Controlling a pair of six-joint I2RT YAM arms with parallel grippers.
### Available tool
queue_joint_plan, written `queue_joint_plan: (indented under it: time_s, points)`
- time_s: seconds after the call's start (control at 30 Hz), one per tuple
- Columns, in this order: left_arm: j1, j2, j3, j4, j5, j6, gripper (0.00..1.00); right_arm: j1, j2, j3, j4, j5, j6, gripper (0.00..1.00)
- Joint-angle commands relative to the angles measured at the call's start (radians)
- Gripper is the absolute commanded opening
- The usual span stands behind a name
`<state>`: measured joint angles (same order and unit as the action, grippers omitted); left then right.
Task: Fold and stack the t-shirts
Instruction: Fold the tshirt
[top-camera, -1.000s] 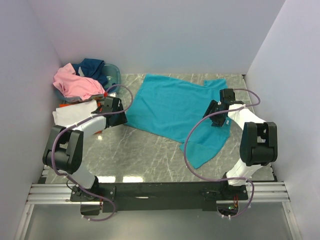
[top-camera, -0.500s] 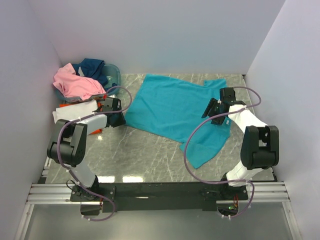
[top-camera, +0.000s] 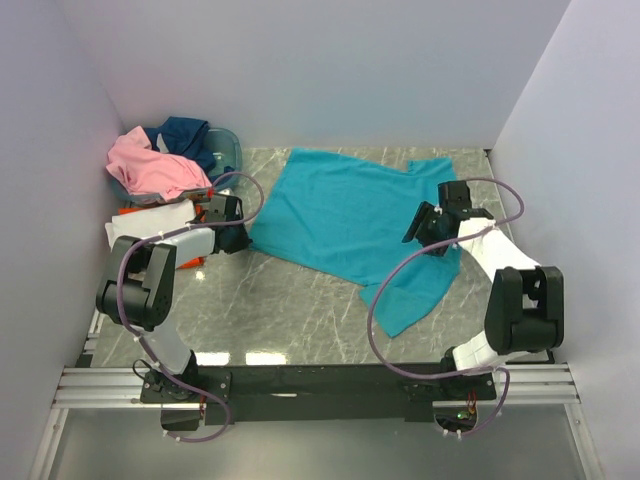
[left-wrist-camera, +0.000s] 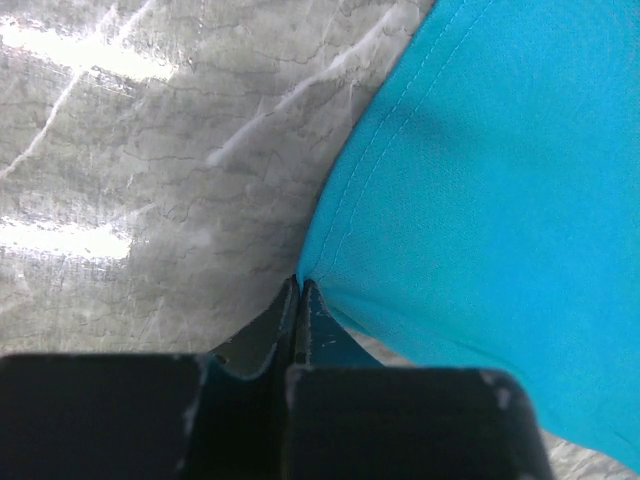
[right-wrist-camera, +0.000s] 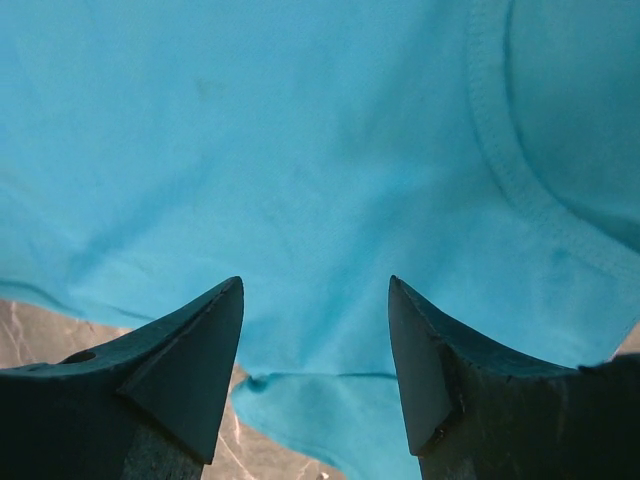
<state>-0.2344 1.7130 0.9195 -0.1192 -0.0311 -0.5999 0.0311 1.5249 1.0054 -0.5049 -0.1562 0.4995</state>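
Partly done: I have the teal t-shirt (top-camera: 345, 215) lying flat and unfolded in the middle, left gripper (left-wrist-camera: 299, 285) pinched tight on its left corner, right gripper (right-wrist-camera: 315, 290) spread wide and empty over the collar side (pink t-shirt and navy t-shirt heaped far left, white t-shirt and orange t-shirt folded and stacked in front of them).

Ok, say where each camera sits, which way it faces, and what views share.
Top external: above and behind the arm bases, facing down and forward over the grey marble-patterned table; the left arm and right arm show.
Left wrist: on the left arm, facing down past the left gripper, shut on a corner of the spread teal cloth t-shirt.
Right wrist: on the right arm, facing down between the fingers of the open right gripper, at that shirt's collar.
Shared: all three show that shirt on the table.
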Motion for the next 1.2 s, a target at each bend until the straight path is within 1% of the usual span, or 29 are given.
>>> queue_joint_plan:
  time_s: [0.0, 0.1, 0.17, 0.3, 0.47, 0.53, 0.63, 0.8, 0.93, 1.03, 1.17]
  points:
    - [0.004, -0.003, -0.018, -0.002, 0.017, -0.008, 0.01, 0.064, -0.091, -0.016, -0.033, 0.020, -0.003, 0.66]
    - [0.009, -0.012, -0.019, -0.007, 0.019, -0.008, 0.01, 0.118, -0.143, -0.053, -0.070, 0.035, 0.005, 0.65]
    - [0.012, -0.019, -0.024, -0.008, 0.020, -0.008, 0.00, 0.180, -0.187, -0.082, -0.104, 0.046, 0.020, 0.64]
    - [0.015, -0.029, -0.036, -0.008, 0.022, -0.003, 0.01, 0.279, -0.284, -0.186, -0.171, 0.089, 0.065, 0.61]
    - [0.017, -0.041, -0.051, -0.007, 0.023, -0.003, 0.00, 0.390, -0.443, -0.307, -0.259, 0.084, 0.175, 0.57]
    - [0.017, -0.046, -0.054, -0.007, 0.023, -0.005, 0.00, 0.418, -0.504, -0.369, -0.274, 0.084, 0.229, 0.55]
    - [0.017, -0.055, -0.064, -0.002, 0.042, -0.003, 0.00, 0.452, -0.555, -0.436, -0.279, 0.067, 0.289, 0.52]
    - [0.015, -0.064, -0.077, 0.003, 0.049, 0.000, 0.00, 0.492, -0.537, -0.488, -0.239, 0.076, 0.327, 0.50]
    - [0.017, -0.070, -0.079, 0.004, 0.054, 0.002, 0.00, 0.495, -0.490, -0.508, -0.201, 0.076, 0.330, 0.49]
    - [0.017, -0.076, -0.077, 0.001, 0.050, 0.005, 0.00, 0.495, -0.460, -0.522, -0.181, 0.067, 0.326, 0.47]
    - [0.017, -0.081, -0.079, 0.003, 0.053, 0.003, 0.00, 0.498, -0.451, -0.524, -0.175, 0.066, 0.324, 0.45]
